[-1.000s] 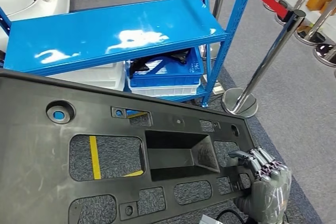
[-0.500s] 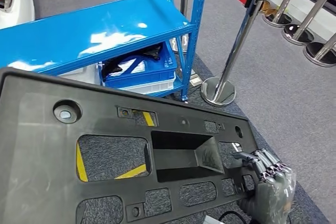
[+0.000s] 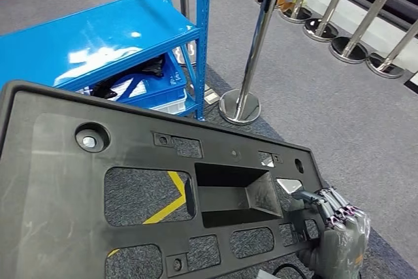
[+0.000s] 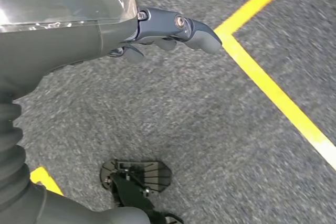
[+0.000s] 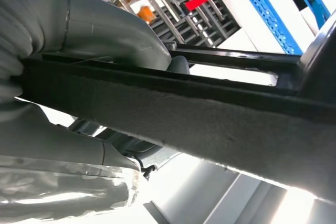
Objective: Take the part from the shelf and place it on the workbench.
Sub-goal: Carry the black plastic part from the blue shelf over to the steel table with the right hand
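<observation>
The part is a large black plastic panel (image 3: pixel 147 161) with several cut-outs and a rectangular recess; it spans the lower head view, held flat above the floor. My right hand (image 3: pixel 335 236) grips the panel's right edge, fingers curled over the top. In the right wrist view the panel's edge (image 5: pixel 198 114) runs between the thumb (image 5: pixel 99 30) and the fingers below. My left hand (image 4: pixel 118 35) hangs over grey carpet with its fingers (image 4: pixel 198 32) stretched out and nothing in them. In the head view the panel hides the left arm.
The blue shelf (image 3: pixel 89 44) stands at the upper left, with a blue crate (image 3: pixel 147 86) on its lower level. Chrome stanchions (image 3: pixel 249 57) with round bases stand to the right and behind. Yellow floor tape (image 3: pixel 175 204) shows through a cut-out.
The whole picture has shifted: the shelf has slid left and the stanchions have come toward the centre, so the camera has turned right. The panel stays in my right hand's grip.
</observation>
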You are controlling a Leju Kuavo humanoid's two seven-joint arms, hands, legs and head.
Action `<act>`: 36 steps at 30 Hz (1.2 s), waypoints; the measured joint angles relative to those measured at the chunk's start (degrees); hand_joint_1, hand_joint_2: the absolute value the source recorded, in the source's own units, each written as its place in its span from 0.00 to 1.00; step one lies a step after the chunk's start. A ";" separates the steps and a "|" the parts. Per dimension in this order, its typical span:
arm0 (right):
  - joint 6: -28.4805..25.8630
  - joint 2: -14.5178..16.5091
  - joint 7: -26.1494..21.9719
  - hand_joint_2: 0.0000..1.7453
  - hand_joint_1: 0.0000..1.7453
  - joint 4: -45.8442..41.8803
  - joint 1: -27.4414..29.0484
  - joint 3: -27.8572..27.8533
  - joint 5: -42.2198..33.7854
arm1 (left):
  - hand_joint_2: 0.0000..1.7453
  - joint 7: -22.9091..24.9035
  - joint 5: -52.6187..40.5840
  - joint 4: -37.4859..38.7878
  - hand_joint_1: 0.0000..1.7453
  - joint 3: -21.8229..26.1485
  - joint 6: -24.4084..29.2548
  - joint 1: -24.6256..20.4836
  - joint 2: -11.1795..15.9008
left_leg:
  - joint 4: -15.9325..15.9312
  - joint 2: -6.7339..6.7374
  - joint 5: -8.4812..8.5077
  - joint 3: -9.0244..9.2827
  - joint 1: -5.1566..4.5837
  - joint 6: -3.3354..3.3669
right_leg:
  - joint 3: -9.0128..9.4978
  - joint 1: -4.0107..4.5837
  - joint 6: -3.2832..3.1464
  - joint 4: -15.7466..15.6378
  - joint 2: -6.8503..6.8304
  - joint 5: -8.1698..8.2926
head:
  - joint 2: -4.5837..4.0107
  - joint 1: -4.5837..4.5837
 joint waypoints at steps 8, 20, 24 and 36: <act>0.01 1.56 -1.56 1.00 1.00 -0.47 0.61 -2.38 -2.46 | 1.00 -0.07 -0.14 -0.01 0.00 0.50 0.00 0.08 0.07 | -0.10 5.94 -0.66 0.64 -0.04 0.19 | -2.99 -0.18 0.64 7.08 -6.09 -1.60 | 0.01 0.40; -0.07 3.00 -1.37 1.00 1.00 -2.70 0.68 -5.20 -4.02 | 1.00 0.08 -0.50 -0.01 0.00 0.95 0.00 0.15 -0.01 | 13.92 2.80 -8.10 -5.47 -0.73 -1.26 | 2.08 0.78 -2.97 -3.63 -4.32 1.58 | 0.01 0.13; -0.07 3.03 -1.37 1.00 1.00 -2.72 0.72 -5.89 -4.13 | 1.00 0.11 -0.62 -0.01 0.00 0.98 -0.01 0.18 0.01 | 7.08 1.14 -1.29 -3.94 -0.94 -0.63 | 2.82 0.91 -2.97 -3.02 -0.74 0.90 | 0.00 0.17; -0.06 3.15 -1.13 1.00 1.00 -3.66 0.60 -7.93 -4.97 | 1.00 0.21 -1.10 -0.01 0.00 1.00 0.01 0.05 0.08 | -0.87 3.74 0.48 0.11 -0.53 1.05 | -6.95 -0.16 0.74 14.20 -5.18 -5.83 | 0.01 0.92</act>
